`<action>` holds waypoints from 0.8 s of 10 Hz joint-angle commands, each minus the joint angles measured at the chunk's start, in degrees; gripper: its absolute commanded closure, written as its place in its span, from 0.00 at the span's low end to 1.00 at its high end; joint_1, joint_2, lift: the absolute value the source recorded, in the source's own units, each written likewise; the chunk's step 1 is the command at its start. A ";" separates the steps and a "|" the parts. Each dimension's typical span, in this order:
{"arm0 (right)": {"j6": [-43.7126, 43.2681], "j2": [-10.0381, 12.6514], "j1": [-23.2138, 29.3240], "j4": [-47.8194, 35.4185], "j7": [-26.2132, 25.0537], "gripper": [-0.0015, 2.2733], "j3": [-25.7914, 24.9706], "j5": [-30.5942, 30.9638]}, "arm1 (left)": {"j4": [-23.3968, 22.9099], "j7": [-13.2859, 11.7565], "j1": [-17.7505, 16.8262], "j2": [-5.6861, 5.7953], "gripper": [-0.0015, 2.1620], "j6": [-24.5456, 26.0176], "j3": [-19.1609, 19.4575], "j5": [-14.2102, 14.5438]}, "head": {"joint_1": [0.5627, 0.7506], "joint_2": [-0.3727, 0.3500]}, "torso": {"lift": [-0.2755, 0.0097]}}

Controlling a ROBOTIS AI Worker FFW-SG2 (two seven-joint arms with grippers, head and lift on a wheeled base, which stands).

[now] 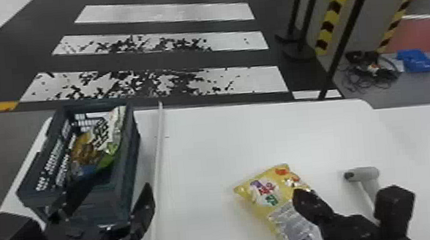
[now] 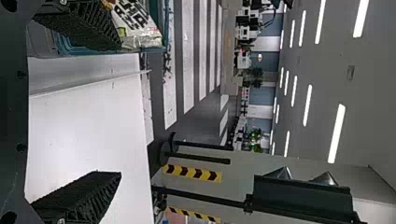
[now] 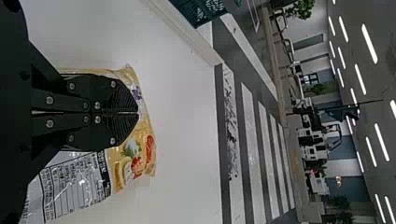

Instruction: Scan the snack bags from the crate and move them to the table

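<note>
Holding the left gripper (image 1: 129, 177) at the near end of the dark crate (image 1: 132, 146), with its two fingers spread wide, angling one across the crate and the other toward its right side. Leaving nothing pinched between those fingers in the left wrist view, though not managing to tell whether the first is touching the crate or its load. Seeing the crate standing on the left part of the white table (image 1: 205, 144), holding snack packaging: white and green (image 1: 115, 122) leaning along the right wall, golden brown (image 1: 84, 148) lying beside it; not making out how many bags that is. Running a raised white strip (image 1: 158, 144) along the table, just right of the crate. Finding a yellow snack bag (image 1: 245, 192) lying on the table to the right of that strip, turning a silver printed panel upward. Holding the right gripper (image 1: 301, 197) over this bag, with its fingers pressed together and gripping nothing visible. Resting a grey handheld scanner (image 1: 368, 172) on the table to the right of the bag, near the right gripper, and pointing its dark end toward the bag's side.
</note>
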 commanded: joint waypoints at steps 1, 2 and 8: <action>-0.70 -0.29 -0.04 0.98 -0.03 0.98 0.74 0.30 | 0.08 0.00 0.01 0.00 0.02 -0.17 -0.01 -0.05 | 0.70 0.41 | 0.63; -1.58 -0.47 -0.04 1.95 -0.03 0.98 1.61 1.09 | 0.17 0.09 0.01 0.00 0.02 -0.17 -0.01 -0.05 | 0.70 0.41 | 0.63; -3.16 -0.73 -4.52 9.16 -0.03 0.99 4.95 4.08 | 0.08 0.09 0.98 0.09 0.02 -0.70 0.43 -0.13 | 0.70 0.45 | 0.63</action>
